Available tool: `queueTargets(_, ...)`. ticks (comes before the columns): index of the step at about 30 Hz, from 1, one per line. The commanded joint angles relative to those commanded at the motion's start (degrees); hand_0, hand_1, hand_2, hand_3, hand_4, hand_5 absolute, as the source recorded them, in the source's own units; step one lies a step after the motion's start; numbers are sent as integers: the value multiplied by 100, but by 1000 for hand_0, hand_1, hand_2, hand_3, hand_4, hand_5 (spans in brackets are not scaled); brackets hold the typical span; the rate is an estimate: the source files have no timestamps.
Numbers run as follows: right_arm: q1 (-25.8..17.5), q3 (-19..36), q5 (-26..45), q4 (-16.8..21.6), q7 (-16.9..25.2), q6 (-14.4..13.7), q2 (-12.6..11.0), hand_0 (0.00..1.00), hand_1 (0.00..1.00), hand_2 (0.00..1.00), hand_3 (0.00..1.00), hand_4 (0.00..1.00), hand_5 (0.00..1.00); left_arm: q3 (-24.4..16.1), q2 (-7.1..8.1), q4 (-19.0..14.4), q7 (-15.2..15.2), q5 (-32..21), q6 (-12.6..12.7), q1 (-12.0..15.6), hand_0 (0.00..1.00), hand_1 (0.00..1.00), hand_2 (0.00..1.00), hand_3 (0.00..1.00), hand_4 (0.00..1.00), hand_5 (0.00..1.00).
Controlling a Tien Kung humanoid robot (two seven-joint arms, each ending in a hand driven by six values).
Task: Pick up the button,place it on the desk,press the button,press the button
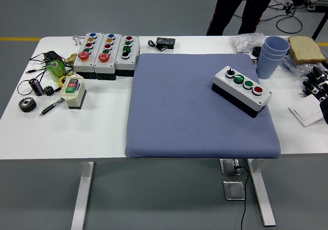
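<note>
A white-topped button box [241,91] with a black base lies on the blue-grey mat [200,107], near its right edge. Its lid carries a black knob, two green buttons and a red button. My right hand [316,85] shows only partly at the picture's right edge, over the white table [102,132], well clear of the box; its black fingers look loosely curled and hold nothing. The left hand is out of the picture.
Three more button boxes [106,55] stand at the back left, with a small cream switch box [73,91], gears, a pen and cables beside them. Stacked blue cups [272,56], bread [306,48] and a white plate [307,113] lie at the right. A person's legs [241,7] stand beyond the table.
</note>
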Motion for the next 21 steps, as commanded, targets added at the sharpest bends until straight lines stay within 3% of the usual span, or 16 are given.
queueTargets(21,-13,51,-16,6,21,36,-14,710,674,760,808,889,160,-36,-5,0,5,34,-8,-14,629,665,684,600,342,650)
